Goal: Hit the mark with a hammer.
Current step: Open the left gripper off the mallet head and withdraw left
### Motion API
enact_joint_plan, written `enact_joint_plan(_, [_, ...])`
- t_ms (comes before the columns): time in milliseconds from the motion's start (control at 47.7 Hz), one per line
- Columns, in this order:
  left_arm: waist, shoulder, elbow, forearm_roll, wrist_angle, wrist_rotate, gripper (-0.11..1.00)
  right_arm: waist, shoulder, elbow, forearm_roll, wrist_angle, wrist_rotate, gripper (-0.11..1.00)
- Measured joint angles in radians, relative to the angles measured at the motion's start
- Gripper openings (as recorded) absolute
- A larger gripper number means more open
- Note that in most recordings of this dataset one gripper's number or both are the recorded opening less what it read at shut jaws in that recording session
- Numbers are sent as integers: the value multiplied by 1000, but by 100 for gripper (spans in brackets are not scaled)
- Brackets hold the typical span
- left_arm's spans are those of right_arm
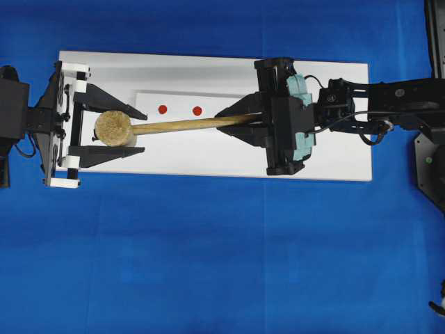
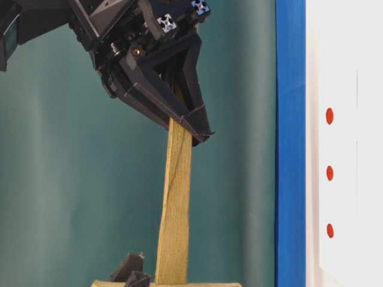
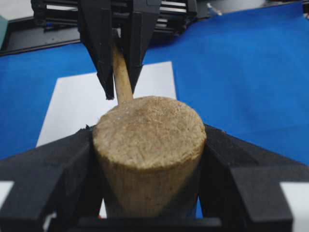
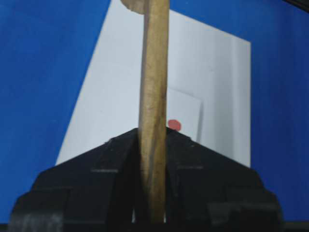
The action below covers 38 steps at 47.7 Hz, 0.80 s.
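While the blue bench (image 1: 208, 264) carries a white board (image 1: 334, 118) with a raised white block (image 1: 181, 101) on it, both arms reach in from opposite ends of the overhead view. The right claw (image 1: 233, 120) is clenched on the handle of the hammer (image 1: 174, 126); the right wrist view shows its 2 fingers (image 4: 111, 164) pressed against the flat wooden handle on both sides. The left claw (image 1: 132, 130) stands partly spread around the hammer head, grasping it: the left wrist view shows the cylindrical head seated between the 2 black fingers (image 3: 53, 169), touching each. The hammer lies level above the board, head toward the left arm, handle running toward the right arm over the block. In the overhead view, 2 red dots show on the block; the one nearer the right claw is taken as the mark, since the right claw covers the place of a 3rd. The table-level view shows all 3 dots in a row, the mark (image 2: 330, 173) in the middle, apart from the hammer.
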Motion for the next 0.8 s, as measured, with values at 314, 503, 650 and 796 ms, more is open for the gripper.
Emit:
enact_joint_plan(314, [-2,0,2,0,-2,-9,45,0,0,-2,0,-6,35,2])
enact_joint_plan(503, [-2,0,0,0,-2,-9,45,2,0,0,-2,-6,54,2])
enact_joint_plan(650, [-2,2,2,0,0,-8,45,2,0,0,0,-5,71,2])
enact_joint_plan(796, [-2,0,0,0,-2,-9,45,2,0,0,0,-5,89,2])
